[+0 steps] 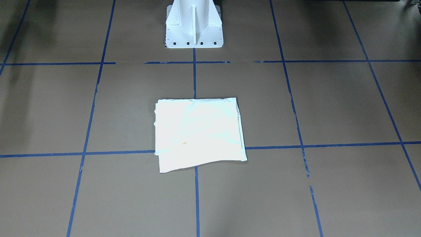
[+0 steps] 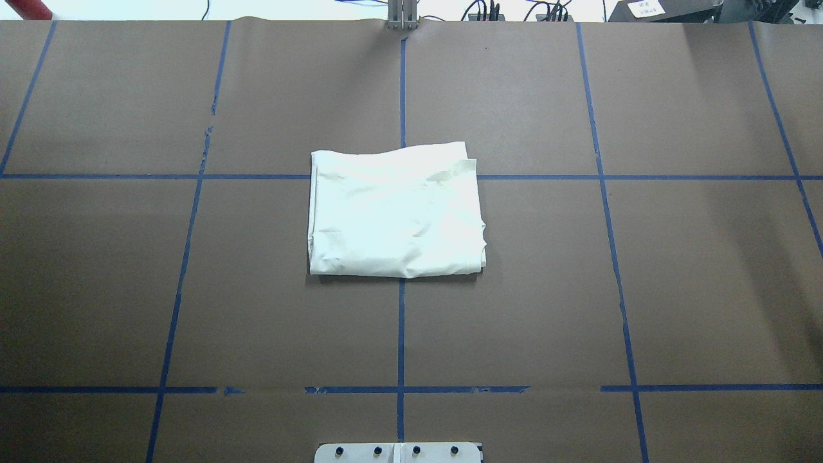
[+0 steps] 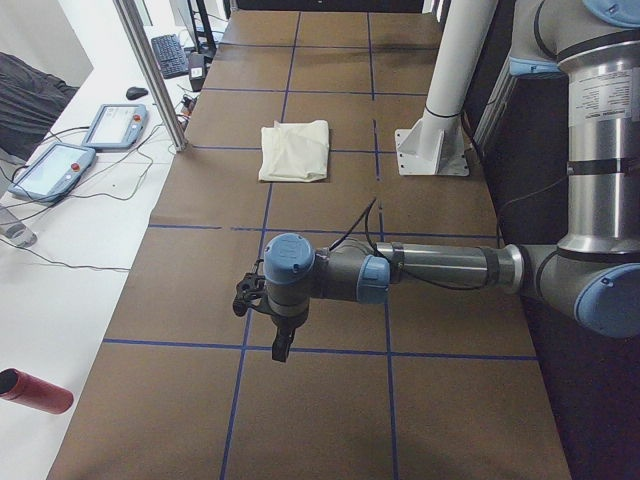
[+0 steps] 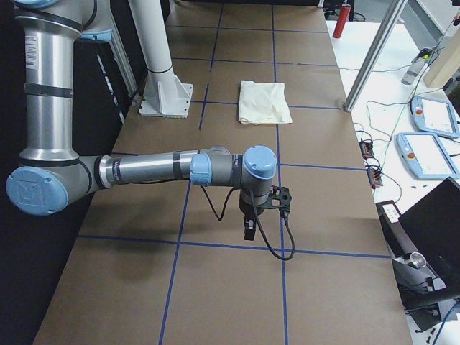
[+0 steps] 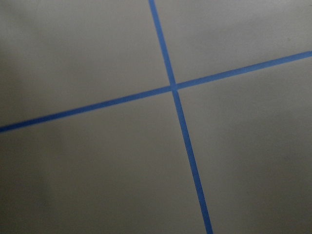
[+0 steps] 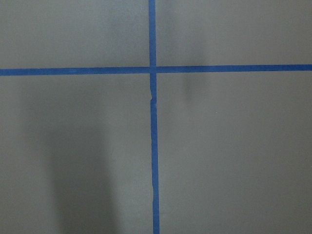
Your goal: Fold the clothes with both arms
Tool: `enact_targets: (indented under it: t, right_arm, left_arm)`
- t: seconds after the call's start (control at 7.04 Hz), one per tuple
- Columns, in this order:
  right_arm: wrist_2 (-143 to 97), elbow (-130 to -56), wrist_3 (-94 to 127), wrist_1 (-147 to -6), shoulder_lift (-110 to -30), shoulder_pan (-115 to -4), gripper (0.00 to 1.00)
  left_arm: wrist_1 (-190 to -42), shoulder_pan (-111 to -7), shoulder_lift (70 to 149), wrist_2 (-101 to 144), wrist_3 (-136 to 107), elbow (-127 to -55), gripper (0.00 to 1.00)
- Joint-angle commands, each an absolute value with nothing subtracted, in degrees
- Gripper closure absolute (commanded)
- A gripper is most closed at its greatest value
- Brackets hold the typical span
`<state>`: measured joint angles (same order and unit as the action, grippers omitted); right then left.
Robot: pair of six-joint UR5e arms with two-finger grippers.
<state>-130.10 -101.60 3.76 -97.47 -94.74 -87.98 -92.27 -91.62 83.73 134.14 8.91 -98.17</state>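
Observation:
The cream-white shirt (image 2: 395, 212) lies folded into a neat rectangle at the table's middle, plain side up; its print is hidden. It also shows in the front view (image 1: 199, 133), the left side view (image 3: 295, 150) and the right side view (image 4: 264, 102). My left gripper (image 3: 281, 345) hangs over bare table far from the shirt; it shows only in the left side view, so I cannot tell its state. My right gripper (image 4: 249, 228) hangs likewise at the other end, seen only in the right side view, state unclear. Both wrist views show only paper and tape.
Brown paper with blue tape grid lines (image 2: 402, 321) covers the table. The white pedestal base (image 1: 194, 24) stands at the robot's edge. Teach pendants (image 3: 60, 165) and cables lie beside the table, and a red cylinder (image 3: 35, 390) lies there too.

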Motion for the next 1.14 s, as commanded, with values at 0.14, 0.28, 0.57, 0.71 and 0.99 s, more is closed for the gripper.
enact_targets:
  t: [0.14,0.28,0.57,0.71,0.99]
  right_arm:
    - [-130.0,-100.4,4.0,-97.4,-94.7,-88.0,0.00]
    - [-130.1,-100.5,4.0,-97.4,-94.7,-88.0,0.00]
    - [-130.1,-100.3,4.1,-97.5,-94.7,-88.0,0.00]
    - [-130.1,-100.3,4.1,-97.5,-94.7,-88.0,0.00]
    - [-129.9,-100.3,4.0,-97.3,-94.5,-88.0,0.00]
  left_arm:
    - [-90.9,-91.7,84.6,134.4,8.8,-98.7,0.00]
    - [-91.3,-91.7,84.6,134.5,8.7,-98.8,0.00]
    - [-91.8,-91.6,84.6,134.5,8.6,-98.9,0.00]
    - [-91.8,-91.6,84.5,134.4,8.5,-98.9,0.00]
    - [-91.9,-91.7,83.5,134.5,8.9,-98.4,0.00]
